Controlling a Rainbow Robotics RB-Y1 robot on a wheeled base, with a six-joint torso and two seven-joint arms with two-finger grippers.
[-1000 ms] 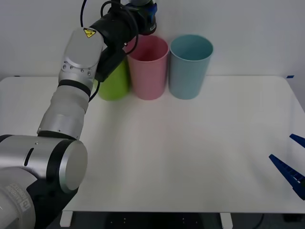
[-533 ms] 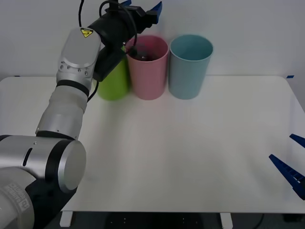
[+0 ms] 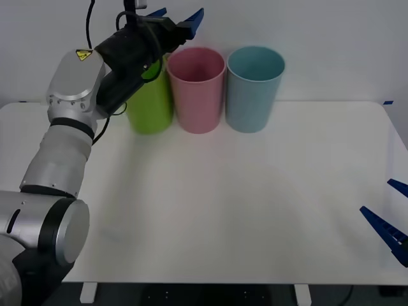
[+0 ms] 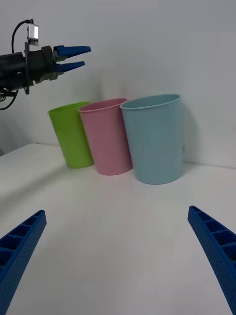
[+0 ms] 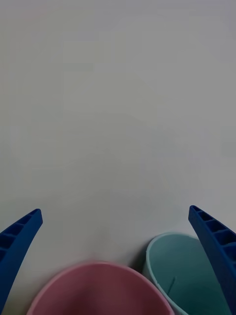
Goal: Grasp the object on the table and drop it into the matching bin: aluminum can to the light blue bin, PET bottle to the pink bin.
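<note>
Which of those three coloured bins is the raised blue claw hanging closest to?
The pink bin, in the middle of the row. The open left gripper hangs high beside it; the light blue bin is farthest.

Pink bin [image 3: 197,89] upright at the tabletop's [image 3: 242,204] far edge, touching the light blue bin [image 3: 253,88] on its right. Both tall, round, tapered, plain, open-topped. White tabletop, rounded corners.
</note>
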